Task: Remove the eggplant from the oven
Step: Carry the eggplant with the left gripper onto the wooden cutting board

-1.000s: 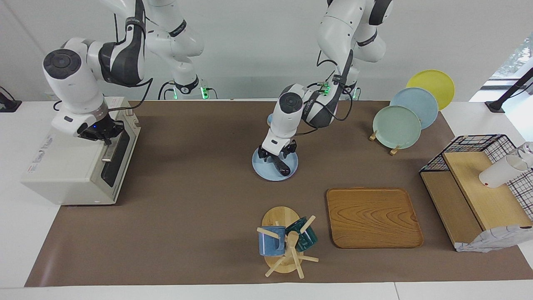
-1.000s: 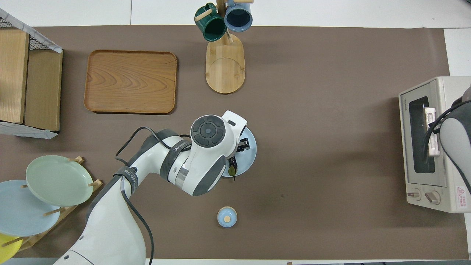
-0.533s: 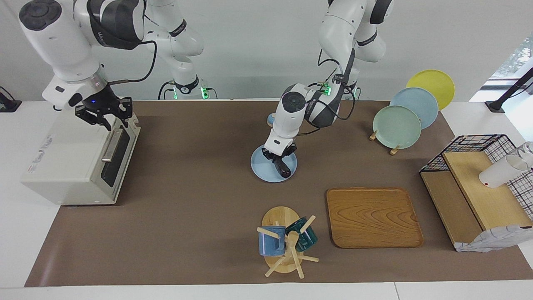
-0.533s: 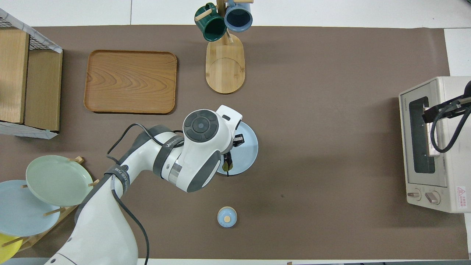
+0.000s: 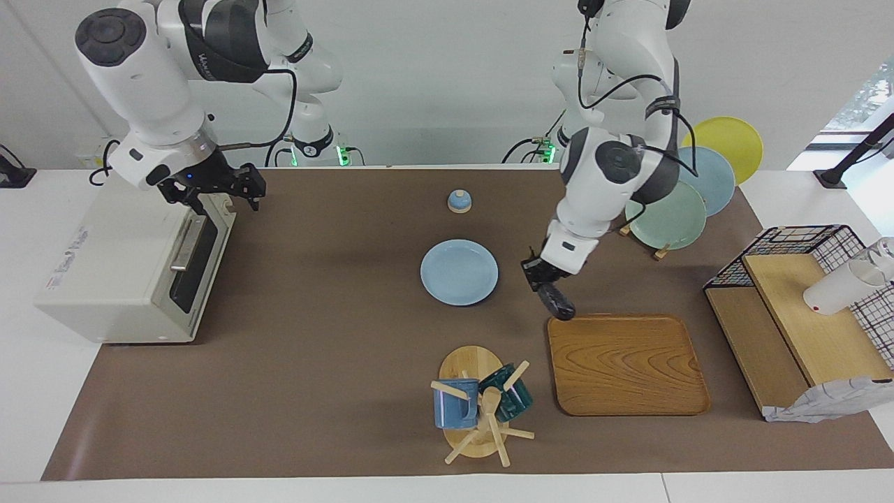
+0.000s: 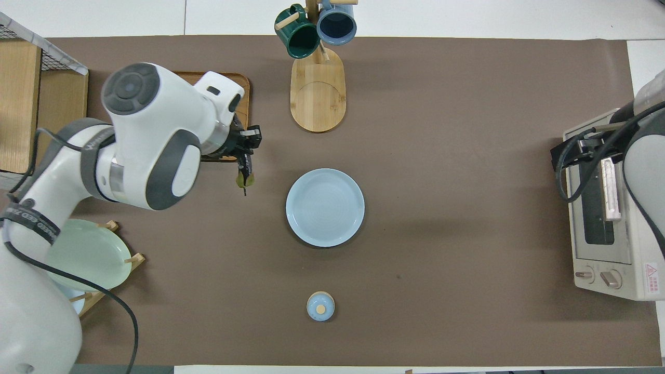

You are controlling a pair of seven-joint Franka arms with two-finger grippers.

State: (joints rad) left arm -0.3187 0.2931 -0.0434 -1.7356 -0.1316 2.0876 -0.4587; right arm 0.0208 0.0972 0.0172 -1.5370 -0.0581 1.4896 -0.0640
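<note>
The tabletop (image 5: 314, 363) carries the cream-white oven (image 5: 133, 272) at the right arm's end, its dark glass door shut. The right hand (image 5: 213, 190) hangs in the air over the oven's top front edge, near the bar handle (image 5: 183, 244), with its fingers spread and nothing between them.

Toward the left arm's end lies a wooden tray (image 5: 625, 365). A mug rack (image 5: 478, 409) stands beside it, toward the right arm's end, with a blue mug and a green mug hung on it. The pale blue plate (image 5: 459, 272) sits bare at mid-table, nearer to the robots than the rack.

The left hand (image 5: 543, 274) hovers between that plate and the tray, pinching the eggplant (image 5: 557, 302) by its middle. The dark eggplant hangs down just over the tray's corner nearest the plate.

A small blue lidded jar (image 5: 459, 201) stands nearer to the robots than the plate.
</note>
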